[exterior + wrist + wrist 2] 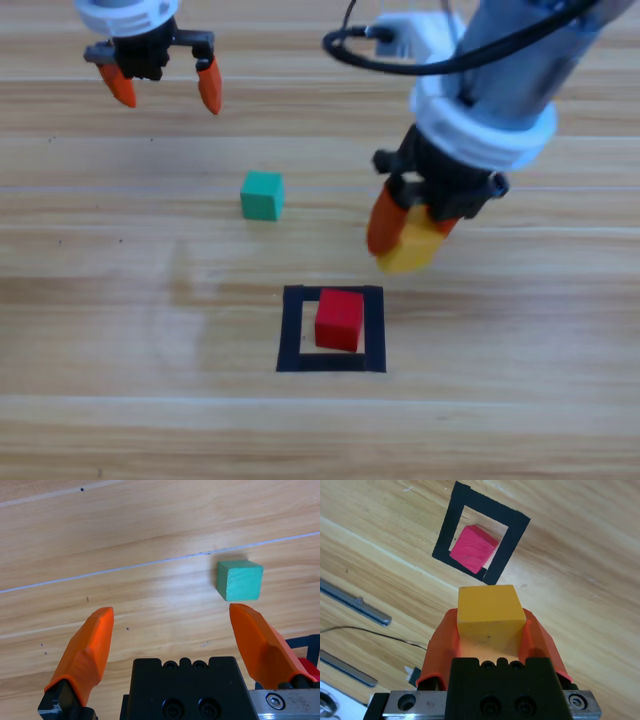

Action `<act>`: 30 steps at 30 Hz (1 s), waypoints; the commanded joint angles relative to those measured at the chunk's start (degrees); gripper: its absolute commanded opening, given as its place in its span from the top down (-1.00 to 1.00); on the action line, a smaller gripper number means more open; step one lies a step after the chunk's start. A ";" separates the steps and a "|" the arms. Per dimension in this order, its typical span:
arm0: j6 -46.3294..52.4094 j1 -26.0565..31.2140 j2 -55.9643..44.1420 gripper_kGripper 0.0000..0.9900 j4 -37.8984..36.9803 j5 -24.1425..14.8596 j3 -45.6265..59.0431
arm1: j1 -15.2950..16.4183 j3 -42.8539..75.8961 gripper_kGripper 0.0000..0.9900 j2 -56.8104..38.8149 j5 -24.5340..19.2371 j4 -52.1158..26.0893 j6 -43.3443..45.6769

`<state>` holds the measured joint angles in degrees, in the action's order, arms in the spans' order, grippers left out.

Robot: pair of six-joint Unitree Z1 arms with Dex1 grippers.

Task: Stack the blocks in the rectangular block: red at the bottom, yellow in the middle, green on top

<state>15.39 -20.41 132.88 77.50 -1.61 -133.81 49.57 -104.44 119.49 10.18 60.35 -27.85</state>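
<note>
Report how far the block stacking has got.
Done: the red cube sits inside the black tape square. In hand: the right gripper holds the yellow cube above the table, just short of the square, not yet on red. Left: place yellow, then the green cube, lying apart on the table; the left gripper waits open.

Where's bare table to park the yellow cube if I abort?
Bare wood lies left of the tape square, below the green cube, and right of the square. It is crowded inside, around the red cube. The right gripper holds the yellow cube.
</note>
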 commanded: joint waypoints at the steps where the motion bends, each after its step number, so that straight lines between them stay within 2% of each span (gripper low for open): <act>1: 2.98 -2.97 6.07 -1.00 1.86 0.38 -0.04 | 4.92 -2.87 1.00 6.19 -2.45 2.14 -5.11; 10: 6.76 -8.95 7.39 -1.00 2.13 1.78 -2.33 | 6.50 -4.63 1.00 10.24 -6.23 1.87 -9.86; 15: 7.73 -9.65 7.30 -1.00 2.83 1.52 -2.24 | 6.77 -6.21 1.00 11.29 -7.28 1.79 -10.47; 18: 7.81 -9.12 6.25 -1.00 2.83 0.99 -1.80 | 7.12 -7.62 1.00 12.52 -6.32 2.23 -12.23; 30: 5.53 -1.91 1.32 -1.00 2.83 0.64 1.63 | 7.56 -12.45 1.00 16.92 -7.37 4.86 -16.27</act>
<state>22.04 -26.59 136.69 80.18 -0.50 -133.78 55.79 -116.17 131.57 3.99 64.07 -42.69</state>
